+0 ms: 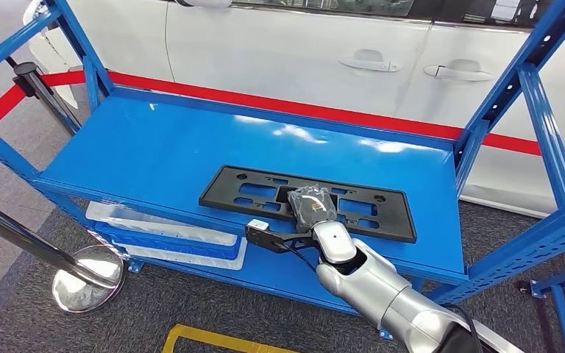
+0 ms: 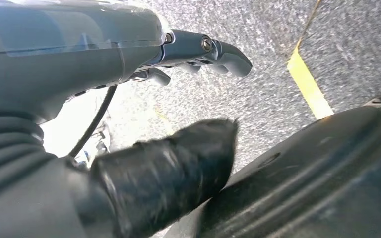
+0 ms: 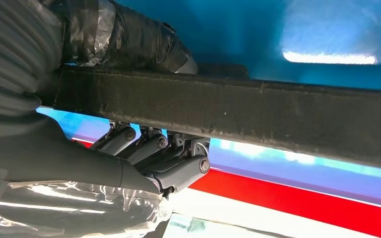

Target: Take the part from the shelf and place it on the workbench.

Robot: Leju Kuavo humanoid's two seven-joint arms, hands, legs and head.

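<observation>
A: Where's the part?

B: The part (image 1: pixel 309 202), a flat black plate frame with cut-outs, lies on the blue shelf (image 1: pixel 154 151), toward the shelf's front edge and right half, white car (image 1: pixel 301 51) behind the shelf.

A: Your right robot hand?

B: My right robot hand (image 1: pixel 314 206) is on the part's middle, at its near long edge. The right wrist view shows my thumb (image 3: pixel 129 37) on one face of the part's bar (image 3: pixel 258 114) and my fingers (image 3: pixel 154 153) curled on the other face, so I'm gripping it. Whether it's lifted off the shelf, I can't tell.

A: Left one?

B: My left robot hand (image 2: pixel 188 54) hangs over the grey floor (image 2: pixel 278 29), fingers open, nothing in them.

A: How will the part handle?

B: My guess: light, stiff moulded plastic, thin and long, so the ends may sag or swing. Smooth, a bit slippery. A mid-span hold on the near rail looks balanced; the thin webs between cut-outs could crack if squeezed hard.

A: Anything else there?

B: A blue tray (image 1: pixel 169 239) with clear bags sits on the lower level, below the shelf's front edge.
</observation>
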